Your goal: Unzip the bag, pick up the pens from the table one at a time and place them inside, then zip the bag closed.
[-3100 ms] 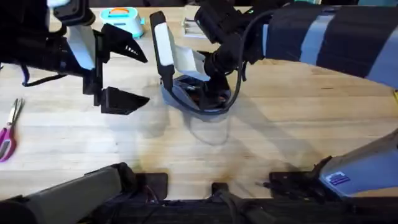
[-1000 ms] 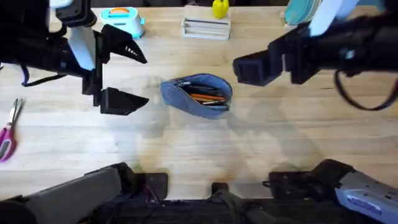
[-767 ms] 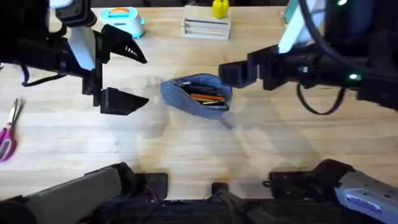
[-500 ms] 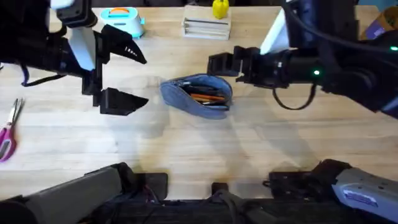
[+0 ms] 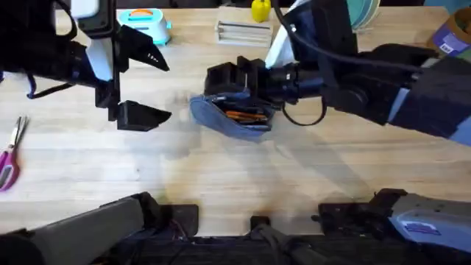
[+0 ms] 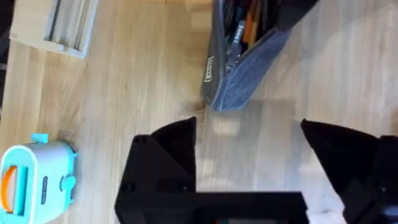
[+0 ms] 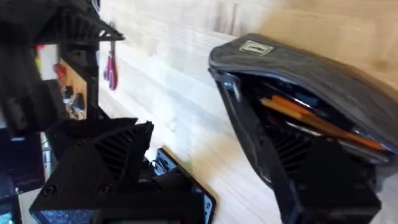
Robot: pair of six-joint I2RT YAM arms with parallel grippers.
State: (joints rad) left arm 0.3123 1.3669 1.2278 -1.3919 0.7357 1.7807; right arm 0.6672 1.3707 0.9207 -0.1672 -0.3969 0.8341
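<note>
Bag (image 5: 234,116) lies unzipped mid-table (image 5: 221,177), pens (image 5: 243,115) inside. Right gripper (image 5: 228,81), jaws spread, has swung in over its far edge. Left gripper (image 5: 140,88) stays put, spread wide.

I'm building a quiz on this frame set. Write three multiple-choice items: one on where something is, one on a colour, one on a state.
1. Where are the scissors?
A. at the table's left edge
B. inside the bag
C. beside the toaster toy

2. What colour is the pen seen most clearly in the bag?
A. purple
B. orange
C. white

3. How is the bag's zip?
A. fully closed
B. open
C. torn off

Key:
1. A, since the overhead view shows them on the table at its left edge, far from the bag.
2. B, since an orange pen lies in the opening.
3. B, since pens show through the gap while the right gripper hovers at it and the left gripper waits open.
</note>
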